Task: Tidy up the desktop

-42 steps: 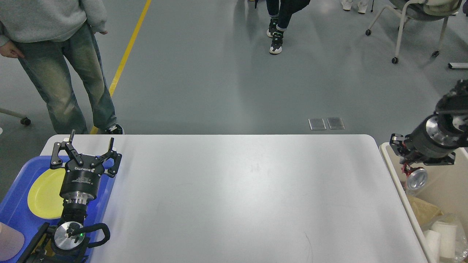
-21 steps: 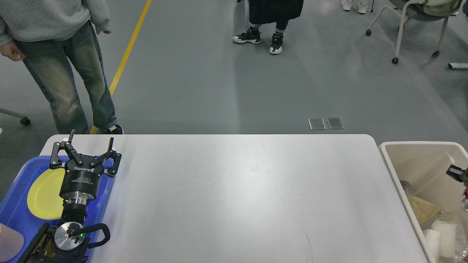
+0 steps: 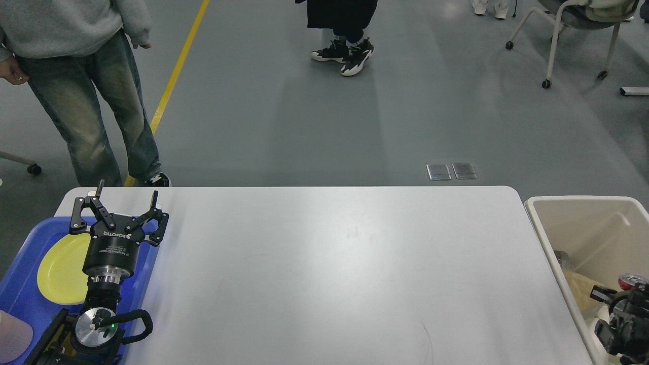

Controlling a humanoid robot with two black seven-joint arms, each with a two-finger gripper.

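Head view: the left end effector (image 3: 124,205) carries white lettering on its black body that reads ROBOTIQ, seen upside down. Its fingers (image 3: 154,200) stand spread apart with nothing between them, above the far left corner of the worktop (image 3: 334,274), where a blue tray (image 3: 23,299) holds a yellow plate (image 3: 61,268). The white worktop fills the middle of the view, its surface bare apart from faint marks.

The right end effector (image 3: 616,317) has dropped to the lower right corner, over the beige bin (image 3: 578,213); a second ago it hung higher, above the bin's far rim, gripping a can (image 3: 631,280). Now it is dark and partly cut off, so whether it is open or closed, and whether the can is still in its grip, cannot be told. The left end effector has not moved.
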